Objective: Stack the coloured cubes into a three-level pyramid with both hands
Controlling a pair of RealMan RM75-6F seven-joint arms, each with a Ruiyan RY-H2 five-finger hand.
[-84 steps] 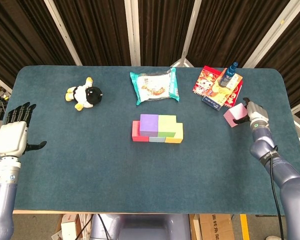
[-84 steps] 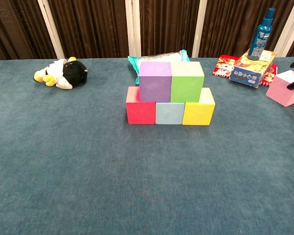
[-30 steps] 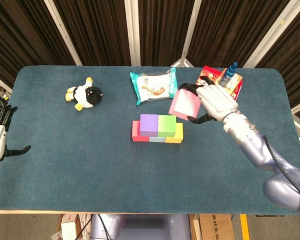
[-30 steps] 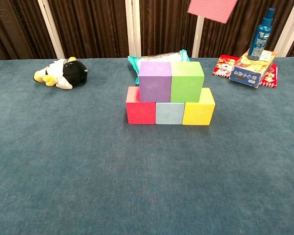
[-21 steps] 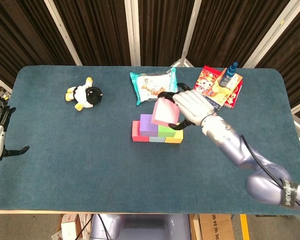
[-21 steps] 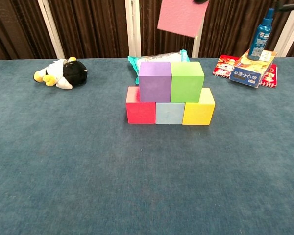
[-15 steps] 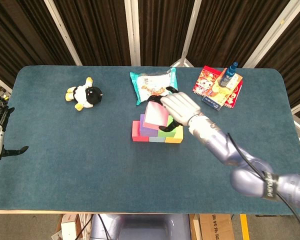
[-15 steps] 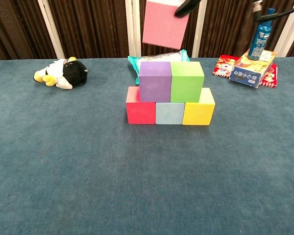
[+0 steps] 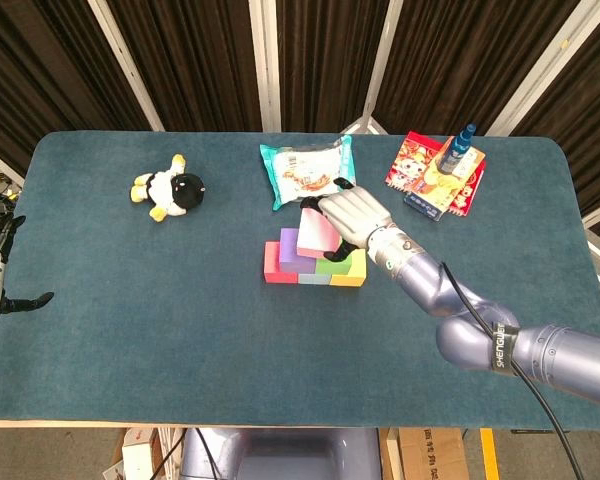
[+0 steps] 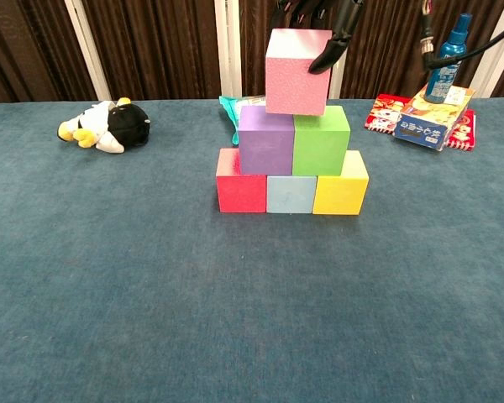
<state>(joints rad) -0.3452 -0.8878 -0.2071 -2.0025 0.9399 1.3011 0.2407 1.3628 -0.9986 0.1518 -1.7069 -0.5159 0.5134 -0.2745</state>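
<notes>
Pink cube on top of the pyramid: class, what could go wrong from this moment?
1. The right hand holds the pink cube, which looks slightly tilted on the purple cube and green cube; released like this, it might tip or slide off.
2. Fingers hang over its right face; pulling away could drag it sideways.
3. Pressing down might shift the two cubes beneath.

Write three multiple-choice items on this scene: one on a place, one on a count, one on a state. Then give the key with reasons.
1. Where is the pink cube?
A. on the purple and green cubes
B. beside the plush toy
C. on the snack bag

2. How many cubes form the bottom row?
A. two
B. three
C. four

3. What is the right hand doing?
A. hanging empty
B. gripping the pink cube
C. holding the spray bottle

Key: A, it straddles the purple cube and green cube; B, red, blue and yellow; B, fingers wrap its top.
</notes>
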